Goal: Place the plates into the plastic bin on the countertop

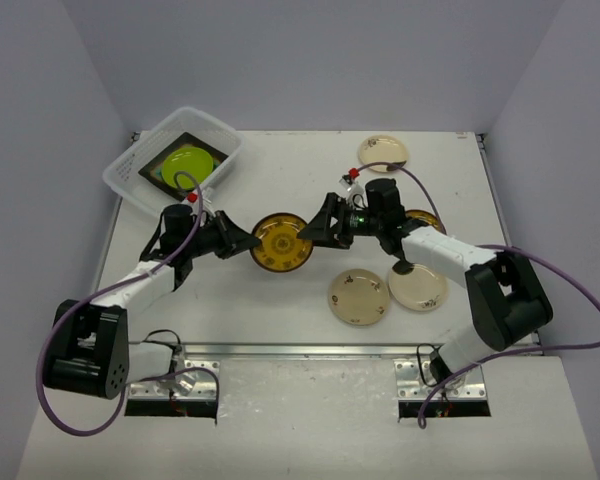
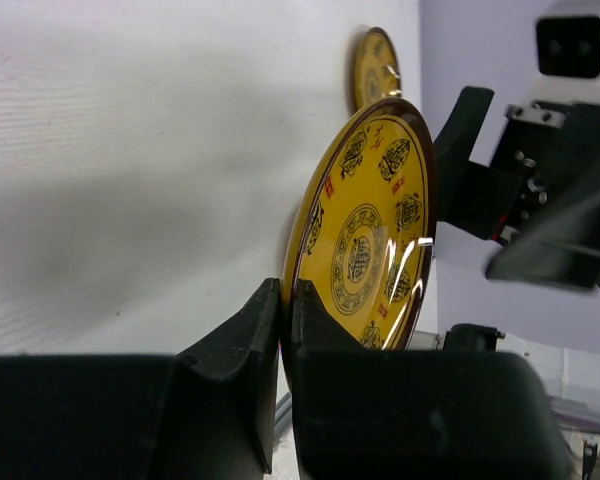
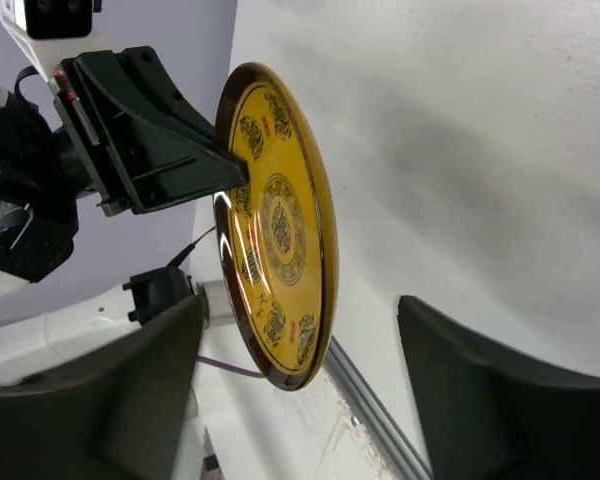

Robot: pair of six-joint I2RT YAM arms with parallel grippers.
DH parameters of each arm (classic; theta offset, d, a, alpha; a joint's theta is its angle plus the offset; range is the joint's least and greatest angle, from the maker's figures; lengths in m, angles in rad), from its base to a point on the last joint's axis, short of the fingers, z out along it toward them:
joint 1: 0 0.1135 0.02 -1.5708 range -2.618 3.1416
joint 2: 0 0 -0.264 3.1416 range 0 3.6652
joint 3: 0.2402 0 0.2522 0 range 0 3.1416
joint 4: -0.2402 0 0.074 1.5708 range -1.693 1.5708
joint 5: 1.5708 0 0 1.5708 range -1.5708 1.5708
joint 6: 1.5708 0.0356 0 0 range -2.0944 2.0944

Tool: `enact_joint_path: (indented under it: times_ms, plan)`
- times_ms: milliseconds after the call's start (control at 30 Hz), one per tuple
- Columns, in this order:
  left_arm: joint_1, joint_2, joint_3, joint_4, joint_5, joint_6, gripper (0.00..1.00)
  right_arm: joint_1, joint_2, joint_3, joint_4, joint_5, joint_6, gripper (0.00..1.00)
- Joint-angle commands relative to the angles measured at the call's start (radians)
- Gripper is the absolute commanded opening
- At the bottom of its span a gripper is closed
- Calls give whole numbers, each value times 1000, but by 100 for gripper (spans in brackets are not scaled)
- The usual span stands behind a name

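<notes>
A mustard-patterned round plate (image 1: 282,242) is at mid-table, gripped at its left rim by my left gripper (image 1: 246,243), which is shut on it. In the left wrist view the fingers (image 2: 265,330) pinch the plate's edge (image 2: 365,240). My right gripper (image 1: 317,226) is open at the plate's right edge, not touching it. In the right wrist view the plate (image 3: 280,230) stands ahead of that gripper's (image 3: 300,385) spread fingers. The plastic bin (image 1: 132,168) at the back left holds a dark-rimmed square plate (image 1: 208,150) with a lime green plate (image 1: 186,161) on it.
Two cream plates (image 1: 358,298) (image 1: 418,286) lie at the front right and one (image 1: 383,152) at the back. Another mustard plate (image 1: 427,218) is partly hidden under the right arm. The countertop's (image 1: 280,190) metal rail (image 1: 300,350) runs along the front.
</notes>
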Motion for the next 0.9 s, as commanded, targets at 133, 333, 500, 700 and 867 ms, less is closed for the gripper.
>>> enact_joint_path:
  times_ms: [133,333,500,700,867]
  plan:
    - [178,13,276,-207,-338,-30,0,-113,-248,-80,-222,249,-163,99]
    - [379,176,504,-337,-630,-125,0,-204,-440,-207,-347,280,-256,99]
    - [439,464,787,-418,-619,-133,0,-213,-557,-264,-392,306,-287,99]
    - [447,671,1019,-485,-604,-89,3,-217,-692,-256,-470,332,-328,99]
    - [445,703,1031,-477,-560,-77,38,-217,-714,-228,-504,336,-340,99]
